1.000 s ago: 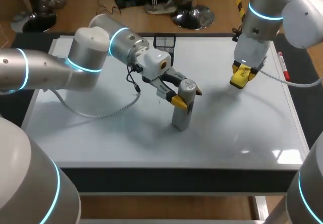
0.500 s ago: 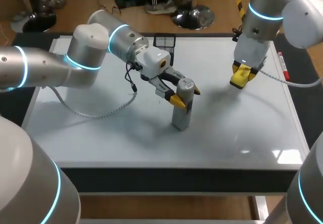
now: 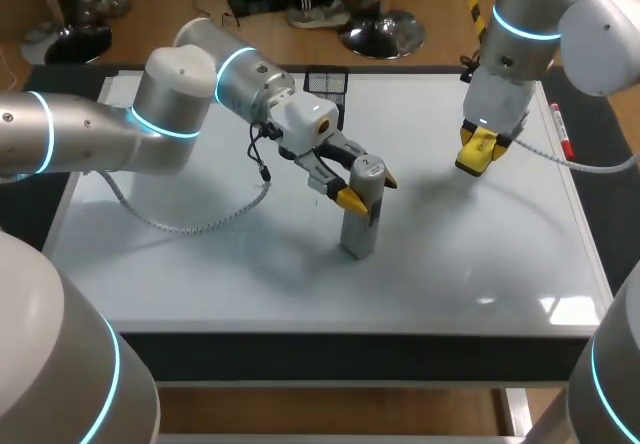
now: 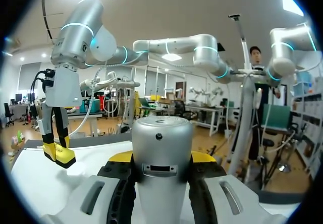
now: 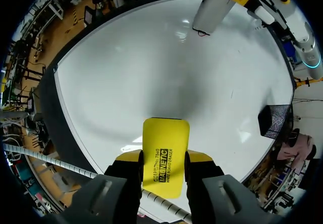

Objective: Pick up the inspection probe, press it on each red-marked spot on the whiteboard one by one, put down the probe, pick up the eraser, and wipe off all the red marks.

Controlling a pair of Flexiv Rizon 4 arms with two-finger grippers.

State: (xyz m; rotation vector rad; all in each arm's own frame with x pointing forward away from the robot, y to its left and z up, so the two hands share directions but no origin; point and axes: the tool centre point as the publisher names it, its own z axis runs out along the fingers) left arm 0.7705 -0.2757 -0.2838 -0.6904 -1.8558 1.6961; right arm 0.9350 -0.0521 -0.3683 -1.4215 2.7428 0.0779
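The inspection probe (image 3: 358, 222), a grey cylinder, stands upright on the whiteboard (image 3: 200, 264) near its middle. My left gripper (image 3: 364, 190) is shut on the probe's upper part, and in the left wrist view the probe (image 4: 161, 156) fills the gap between the yellow tips. My right gripper (image 3: 478, 154) hangs above the board's right half, shut on the yellow eraser (image 5: 165, 153), which sticks out ahead of its fingers. The right wrist view also shows the probe (image 5: 214, 7) far ahead. I see part of a red mark on the board at the probe's foot.
A black mesh holder (image 3: 325, 84) stands at the board's far edge behind the left gripper. A red marker (image 3: 562, 129) lies along the right edge. The left arm's cable (image 3: 190, 226) trails over the board's left half.
The left arm shifted slightly left and away with the probe, then held still. The right arm and eraser have not moved.
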